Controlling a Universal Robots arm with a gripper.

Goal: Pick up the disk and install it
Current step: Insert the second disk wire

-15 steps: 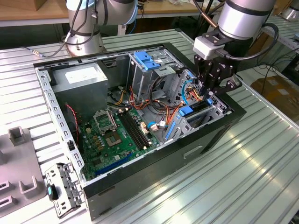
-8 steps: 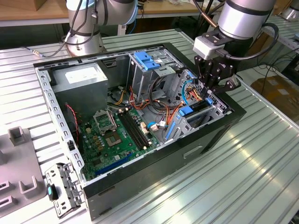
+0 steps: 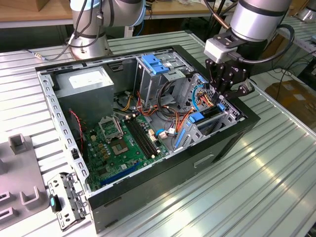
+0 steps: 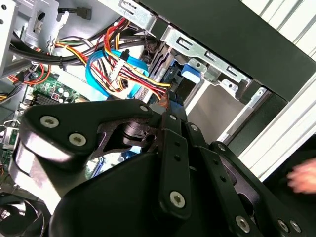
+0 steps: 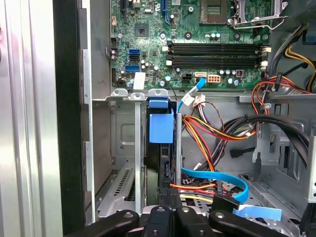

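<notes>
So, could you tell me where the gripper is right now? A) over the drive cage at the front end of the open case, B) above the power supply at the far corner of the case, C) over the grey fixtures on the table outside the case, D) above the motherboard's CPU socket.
A: in the exterior view the gripper hangs over the drive cage, beside the bundled cables.

Open case [image 3: 237,129] lying on the table [image 3: 276,168]

Motherboard [image 3: 118,143] on its floor; gripper [image 3: 228,91] over the drive cage [image 3: 210,121] at the exterior view's right.
</notes>
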